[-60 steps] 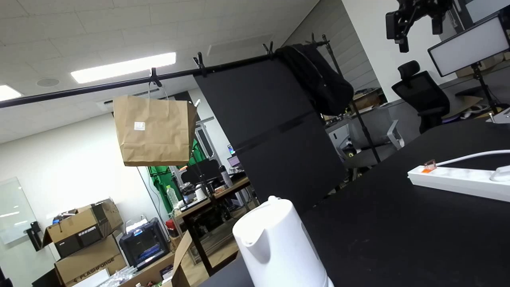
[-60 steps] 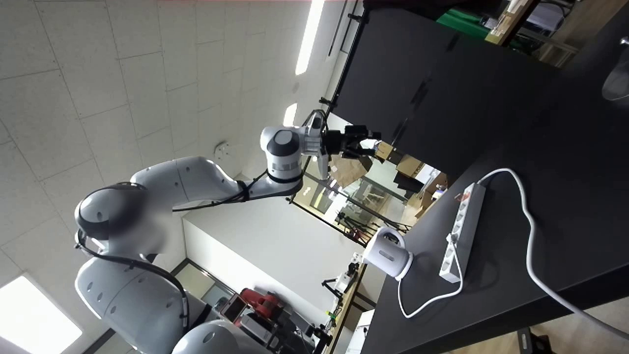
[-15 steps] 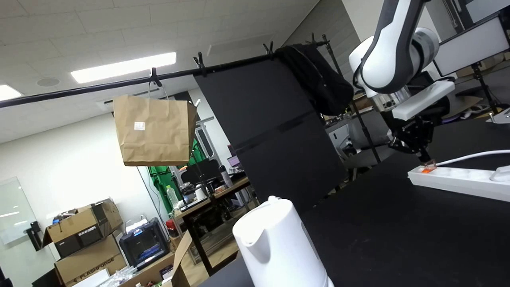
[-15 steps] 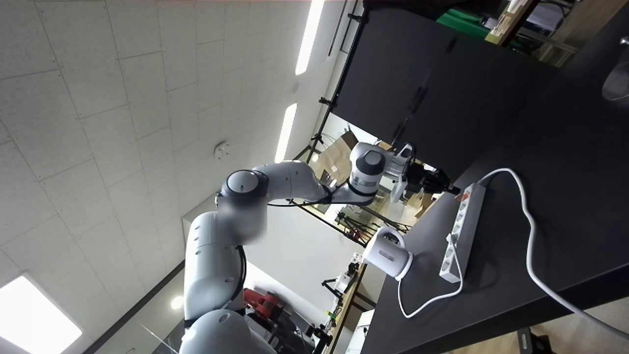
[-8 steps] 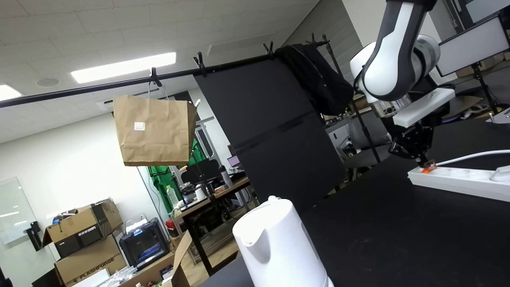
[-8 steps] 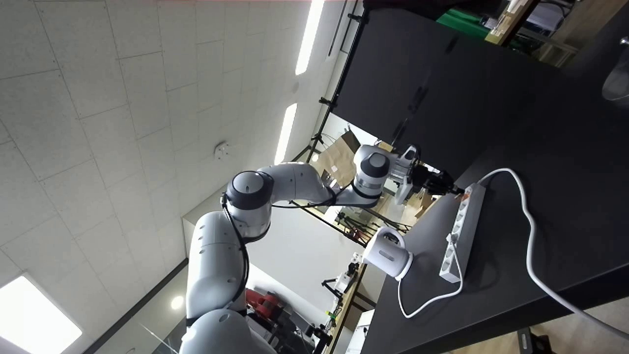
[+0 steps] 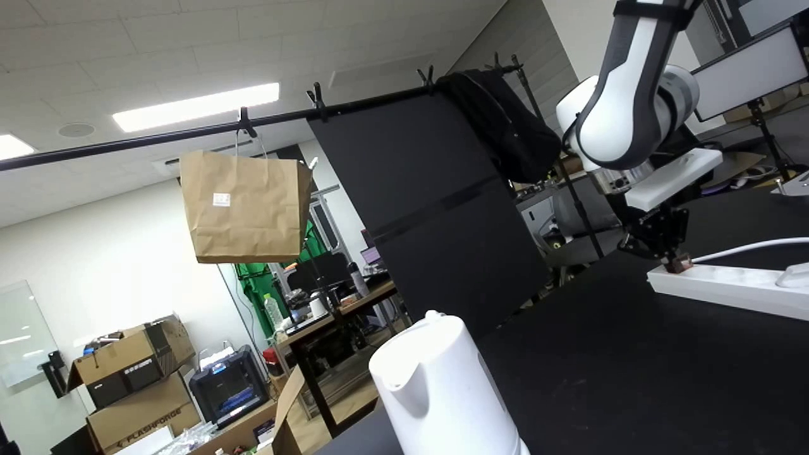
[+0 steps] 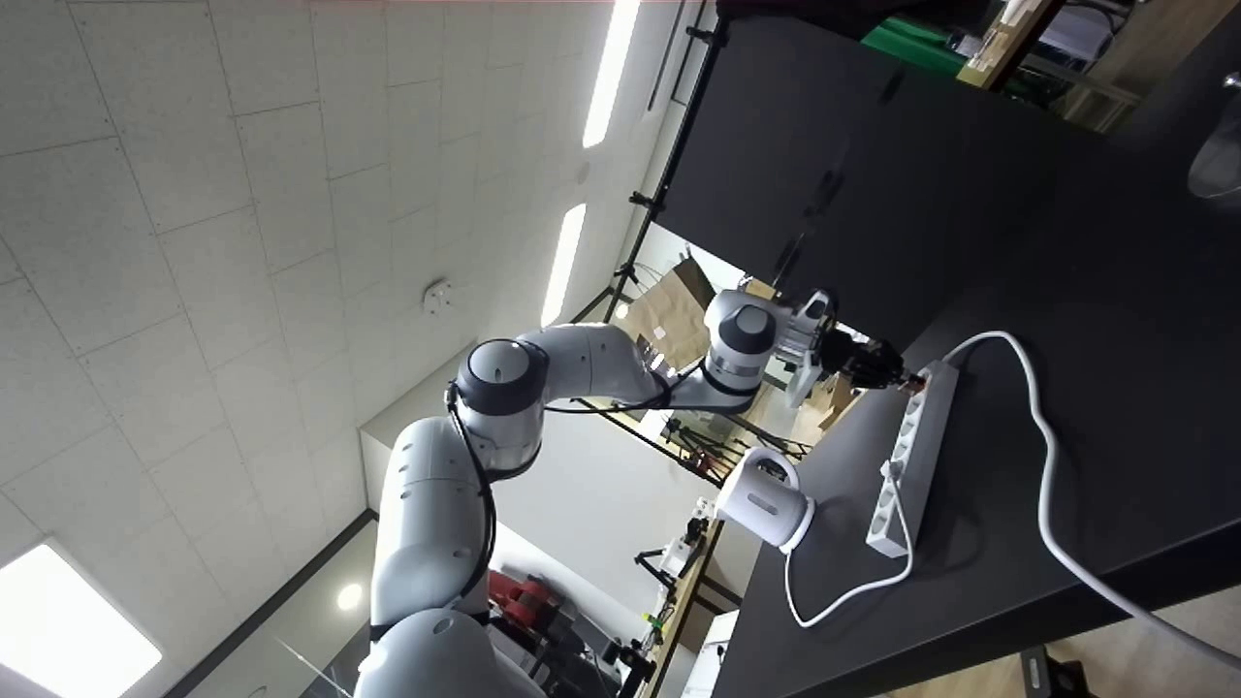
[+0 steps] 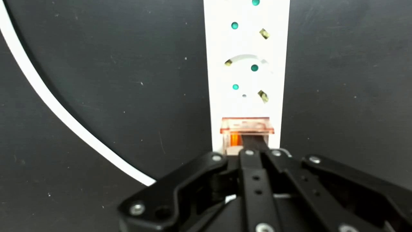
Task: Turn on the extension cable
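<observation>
Black tabletop (image 9: 96,96), white extension cable (image 9: 246,42), gripper (image 9: 254,143) at the switch (image 9: 235,139)

In the wrist view, the jaws look pressed together, with nothing held. Their dark tip sits within the outline of a clear, red-edged cover (image 9: 247,124) at one end of the extension cable, beside the orange part of the switch (whether it touches, I cannot tell). From there the extension cable runs straight, glossy white, marked with round green dots and brassy slots. A smooth white cord (image 9: 58,106) curves past at left.

In an exterior view, the arm (image 7: 626,114) slants down to that same end, well apart from a plain white kettle (image 7: 442,385). Beyond the tabletop, a creased brown paper bag (image 7: 246,208) hangs from a dark pole (image 7: 126,141) near a flat black backdrop (image 7: 436,208); cardboard boxes (image 7: 139,404) are stacked by a pale wall (image 7: 63,265).

Seen in an exterior view, the extension cable lies flat near the kettle; a white plug (image 8: 891,470) sits partway along it, and a thin lead (image 8: 863,587) loops from plug to kettle base.
</observation>
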`<state>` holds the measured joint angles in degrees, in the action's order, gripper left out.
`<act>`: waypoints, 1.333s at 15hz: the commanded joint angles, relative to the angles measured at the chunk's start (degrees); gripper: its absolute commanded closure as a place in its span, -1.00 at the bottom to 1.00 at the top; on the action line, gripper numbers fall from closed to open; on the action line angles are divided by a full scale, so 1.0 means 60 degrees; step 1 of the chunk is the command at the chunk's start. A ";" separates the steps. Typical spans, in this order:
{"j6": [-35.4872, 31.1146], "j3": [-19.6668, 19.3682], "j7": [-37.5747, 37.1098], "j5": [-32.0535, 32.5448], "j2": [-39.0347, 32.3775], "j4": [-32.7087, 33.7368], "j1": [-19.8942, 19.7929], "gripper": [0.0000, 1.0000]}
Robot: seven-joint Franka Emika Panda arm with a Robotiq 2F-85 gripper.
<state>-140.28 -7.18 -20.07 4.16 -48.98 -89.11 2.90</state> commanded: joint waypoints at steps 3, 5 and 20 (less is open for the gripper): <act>0.0111 -0.0106 0.0214 -0.0231 -0.0133 0.0321 -0.0247 1.00; 0.0188 0.0159 0.0687 -0.0632 -0.0156 0.0366 -0.0731 1.00; 0.0474 0.1387 0.2729 -0.3451 0.0017 0.0332 -0.2538 1.00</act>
<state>-137.56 0.93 -3.99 -15.83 -49.46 -87.80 -12.66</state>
